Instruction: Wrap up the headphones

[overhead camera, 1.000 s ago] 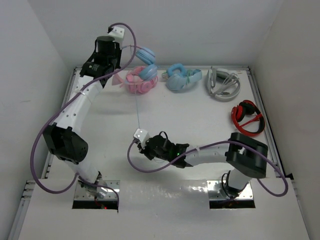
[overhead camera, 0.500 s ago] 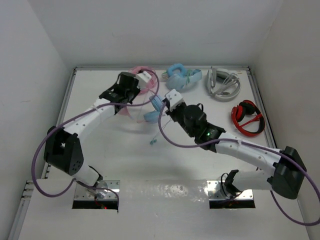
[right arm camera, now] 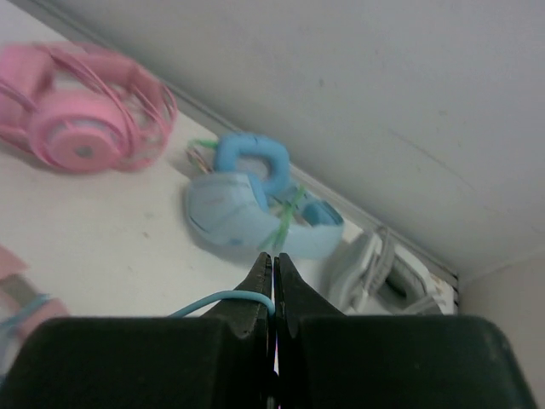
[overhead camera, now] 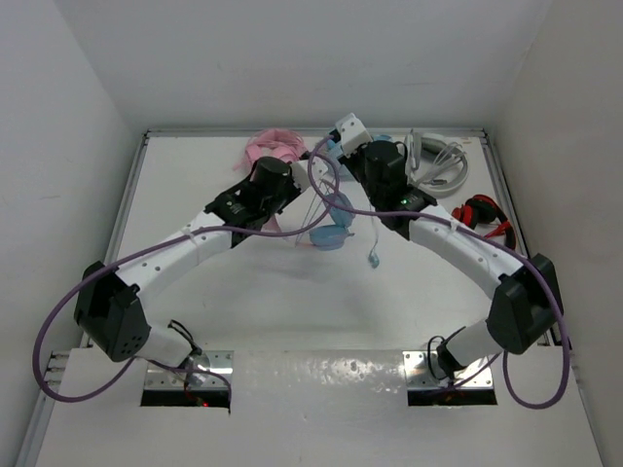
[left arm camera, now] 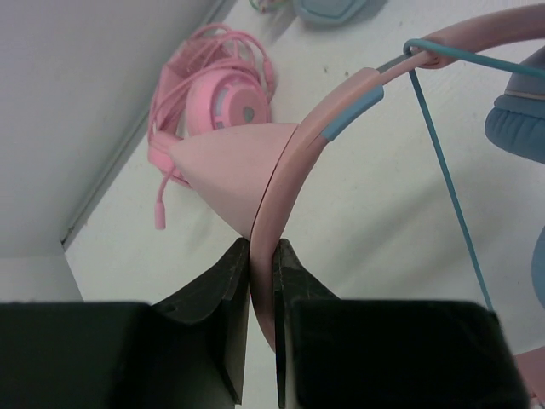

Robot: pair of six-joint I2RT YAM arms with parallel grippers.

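The right arm swung rearward since a second ago — we see the left gripper (left arm camera: 261, 256) pinching the headphones (overhead camera: 331, 233) by the headband (left arm camera: 341, 106), the right gripper (right arm camera: 273, 266) pinching their cable (right arm camera: 217, 300), near the all-pink headphones (overhead camera: 273, 148).

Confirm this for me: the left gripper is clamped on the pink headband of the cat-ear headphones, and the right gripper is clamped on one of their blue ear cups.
Not quite. The right gripper is shut on the thin light blue cable, not on an ear cup, as the right wrist view shows. The rest holds: the left gripper is clamped on the pink headband.
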